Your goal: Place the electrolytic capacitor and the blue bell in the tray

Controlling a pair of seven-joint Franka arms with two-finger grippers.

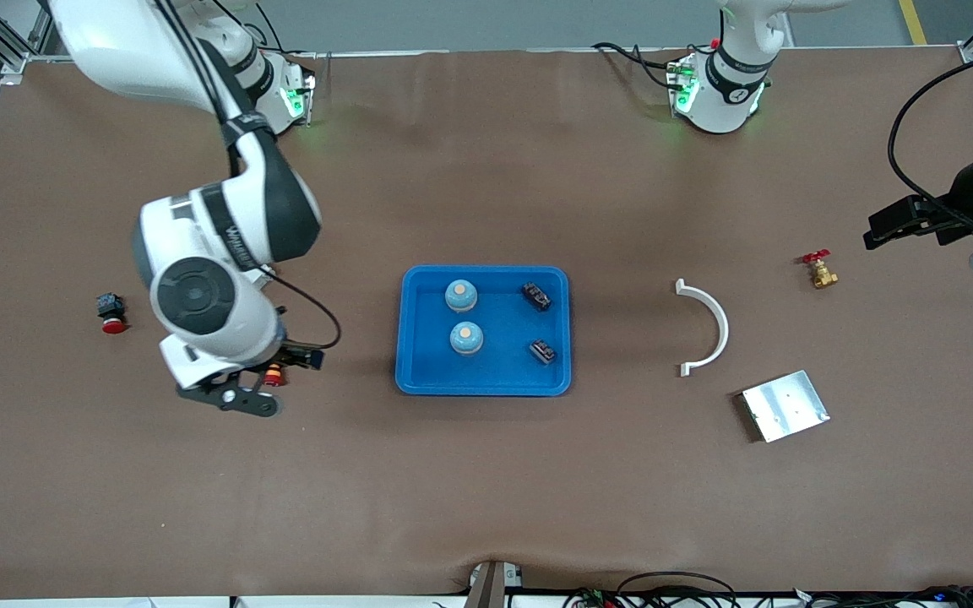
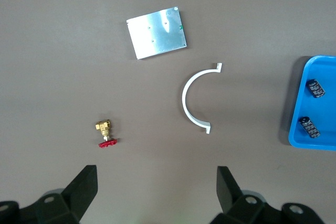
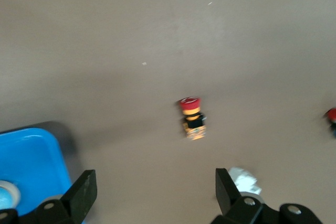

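1. The blue tray (image 1: 484, 378) is seen at the middle of the table, its long axis running between the two arms' ends of the table.
2. Two blue bells are seen standing upright in the tray toward the right arm's end, domes up: one (image 1: 460, 295) farther from the front camera, the other (image 1: 466, 338) nearer.
3. Two dark electrolytic capacitors are seen lying on their sides toward the left arm's end of the tray, one (image 1: 536, 295) farther from the camera, one (image 1: 542, 351) nearer, each turned diagonally to the tray's rim.
4. The right gripper (image 1: 241, 397) is held over bare table beside the tray toward the right arm's end, fingers (image 3: 81, 195) spread wide and holding nothing; a red-capped push button (image 3: 192, 117) lies below it.
5. The left gripper (image 1: 896, 226) is held at the left arm's end of the table, fingers (image 2: 84, 188) wide apart and empty, above a brass valve (image 1: 819, 269).
6. A white curved bracket (image 1: 709, 325) and a silver plate (image 1: 785, 405) lie between valve and tray; another red button (image 1: 111, 312) lies at the right arm's end.
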